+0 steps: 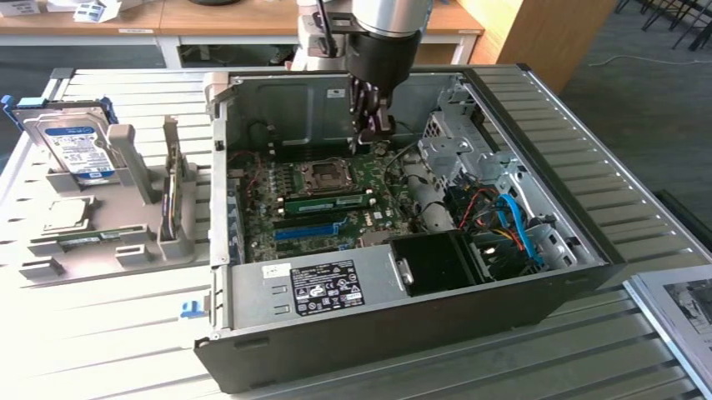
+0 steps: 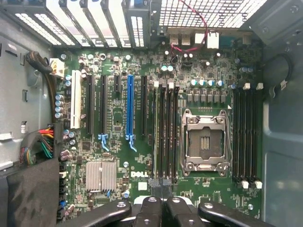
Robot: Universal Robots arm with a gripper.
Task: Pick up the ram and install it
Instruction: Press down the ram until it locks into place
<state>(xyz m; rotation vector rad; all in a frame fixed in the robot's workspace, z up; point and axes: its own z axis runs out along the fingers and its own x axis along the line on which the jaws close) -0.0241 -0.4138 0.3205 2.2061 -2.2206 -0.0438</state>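
1. My gripper [image 1: 373, 137] is pinched fully shut with nothing between the fingers. It's hanging inside the open PC case [image 1: 445, 308], above the motherboard [image 2: 118, 156].
2. The ram [image 1: 323, 202] sits in the slot furthest from the CPU socket [image 2: 204, 142], in the bank right beside it.
3. My read: this is the seating push, so land square on the stick's top edge, no tilt.
4. Press evenly so both end latches catch. I can't tell if they've clicked.
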